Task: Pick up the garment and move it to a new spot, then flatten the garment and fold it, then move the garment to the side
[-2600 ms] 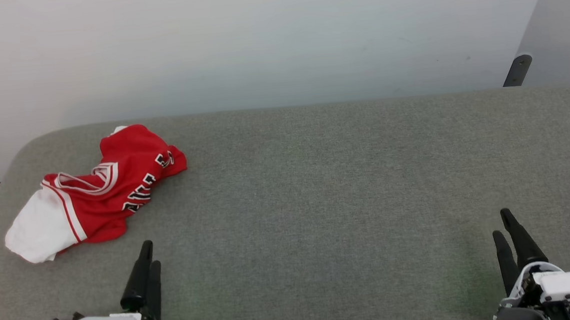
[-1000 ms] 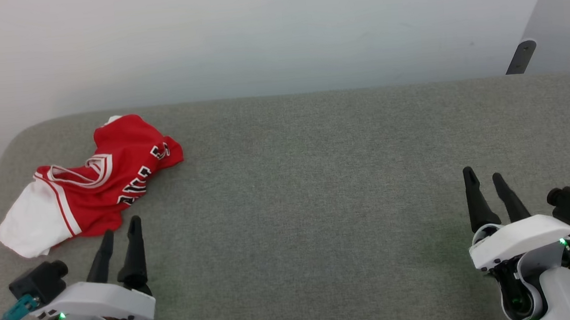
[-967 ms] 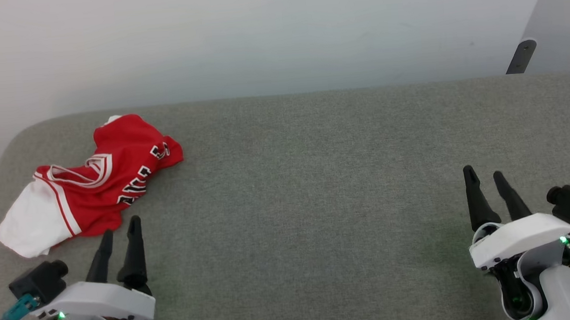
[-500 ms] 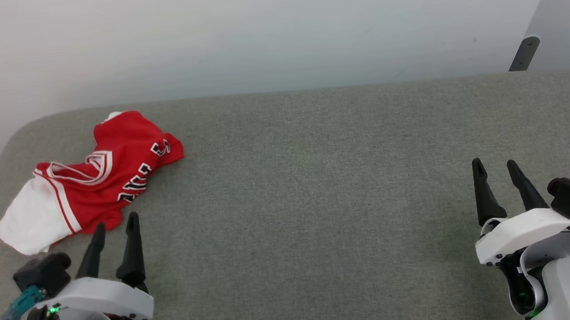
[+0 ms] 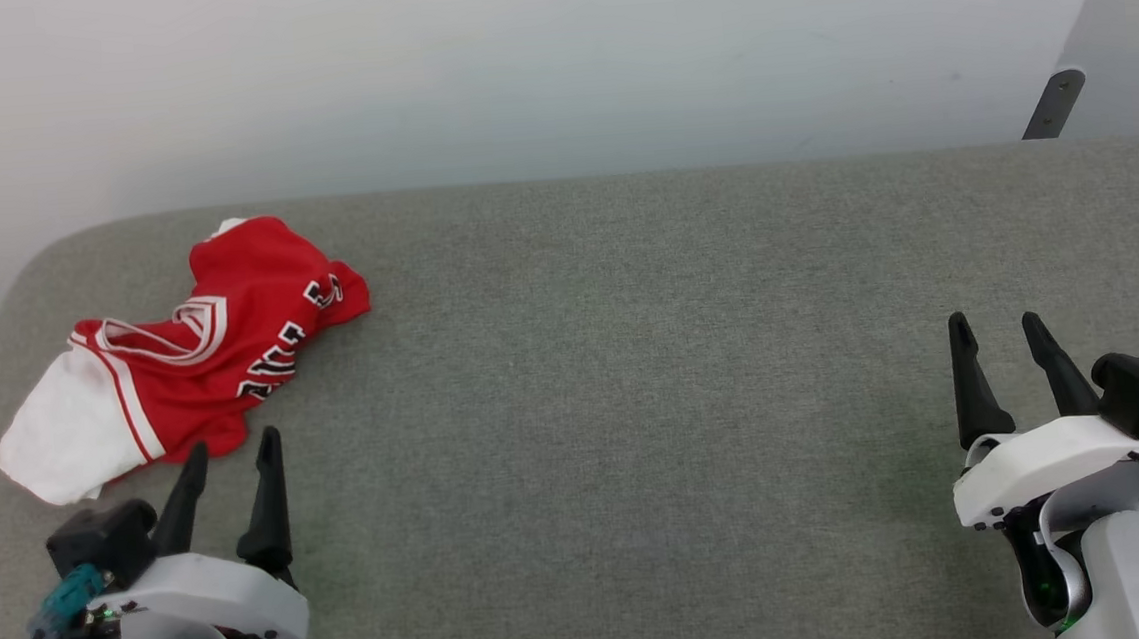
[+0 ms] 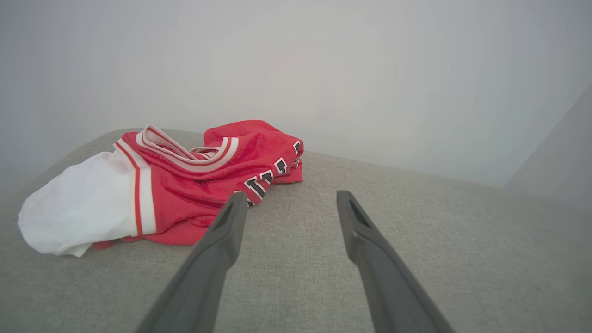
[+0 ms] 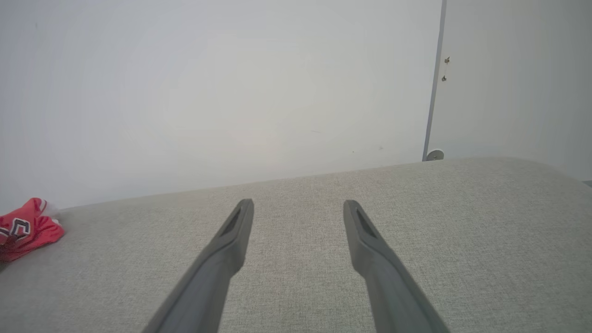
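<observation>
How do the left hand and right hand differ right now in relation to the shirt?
Position: the left hand has its fingertips by the near edge of the crumpled red-and-white jersey T-shirt, while the right hand is far across the grey fabric surface.
Wrist view: the left hand's shows the shirt close ahead and to the left; the right hand's shows it small at the left edge.
Shared: both hands are open, empty and pointing forward.

**Three cameras, one grey table**

The head camera looks forward and down from the near edge, taking in the whole table (image 5: 632, 355) up to the far wall (image 5: 511, 63). Each wrist camera sits low and close to the table, facing far along its own fingers (image 6: 217, 249). All three views share the garment (image 5: 181, 357) at far left; the left wrist camera is nearest it.
</observation>
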Tool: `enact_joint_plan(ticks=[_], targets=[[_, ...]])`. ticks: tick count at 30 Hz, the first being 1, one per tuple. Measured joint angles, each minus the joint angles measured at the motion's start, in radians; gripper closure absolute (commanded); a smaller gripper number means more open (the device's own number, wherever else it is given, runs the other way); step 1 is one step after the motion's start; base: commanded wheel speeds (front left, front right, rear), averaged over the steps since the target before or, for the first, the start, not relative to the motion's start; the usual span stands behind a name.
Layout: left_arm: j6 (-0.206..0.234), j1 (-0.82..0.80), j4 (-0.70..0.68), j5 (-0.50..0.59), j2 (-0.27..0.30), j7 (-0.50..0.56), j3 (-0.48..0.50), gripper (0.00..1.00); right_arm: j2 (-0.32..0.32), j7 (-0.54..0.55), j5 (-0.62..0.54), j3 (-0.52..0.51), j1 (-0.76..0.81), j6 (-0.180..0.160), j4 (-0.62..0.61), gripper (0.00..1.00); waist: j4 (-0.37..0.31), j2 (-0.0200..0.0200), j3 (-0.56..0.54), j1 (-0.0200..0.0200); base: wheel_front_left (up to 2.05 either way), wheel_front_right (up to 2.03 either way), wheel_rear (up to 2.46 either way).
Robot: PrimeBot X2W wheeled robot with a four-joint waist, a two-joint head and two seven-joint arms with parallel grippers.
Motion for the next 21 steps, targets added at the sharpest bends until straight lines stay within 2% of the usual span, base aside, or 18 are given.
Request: enact_joint_plan(ticks=[7,21], targets=[[-0.001,-0.015,0.032,0.043,0.012,-0.016,-0.009,0.00,0.000,-0.015,-0.045,-0.006,-0.010,0.000,0.031,0.00,0.005,0.0000,0.003,0.0000,0.00,0.00,0.00],[-0.001,-0.046,0.046,0.089,0.038,-0.043,-0.026,0.00,-0.001,-0.043,-0.119,-0.026,-0.018,0.001,0.009,0.00,0.013,0.0000,0.027,0.0000,0.00,0.00,0.00]])
